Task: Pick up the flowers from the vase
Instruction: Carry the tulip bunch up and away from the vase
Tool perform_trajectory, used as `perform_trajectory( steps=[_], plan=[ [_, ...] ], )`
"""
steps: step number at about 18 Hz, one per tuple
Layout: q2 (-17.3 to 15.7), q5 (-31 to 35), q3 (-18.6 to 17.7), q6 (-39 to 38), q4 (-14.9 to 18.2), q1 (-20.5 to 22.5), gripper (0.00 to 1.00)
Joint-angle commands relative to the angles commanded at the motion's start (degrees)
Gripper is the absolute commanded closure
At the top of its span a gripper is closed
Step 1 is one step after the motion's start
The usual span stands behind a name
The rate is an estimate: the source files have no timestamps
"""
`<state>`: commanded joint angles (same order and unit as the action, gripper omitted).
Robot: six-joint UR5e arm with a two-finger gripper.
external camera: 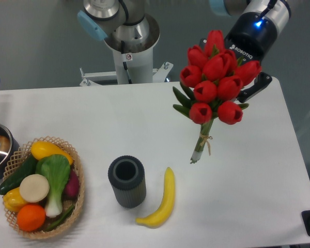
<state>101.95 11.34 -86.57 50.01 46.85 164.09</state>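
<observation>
A: Nearest, a banana (159, 205) is noted on the table (248, 196), just beside the vase (127, 181); the vase mouth is seen empty. A basket (78, 181) of produce lies to its left.

B: Farther back, the flowers (215, 82) are held aloft, stems tilted down and clear of the table, well apart from the vase.

A: And the end effector (252, 72)?

B: Largely hidden behind the blooms. It is judged closed on the bunch, since nothing else supports it.
</observation>
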Motion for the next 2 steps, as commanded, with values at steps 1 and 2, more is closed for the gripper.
perform_trajectory(
  steps=[1,2],
  plan=[
    [0.0,0.0,0.0,0.09,0.0,0.0,0.52],
    [0.0,0.0,-0.09,0.09,0.0,0.09,0.52]
  ],
)
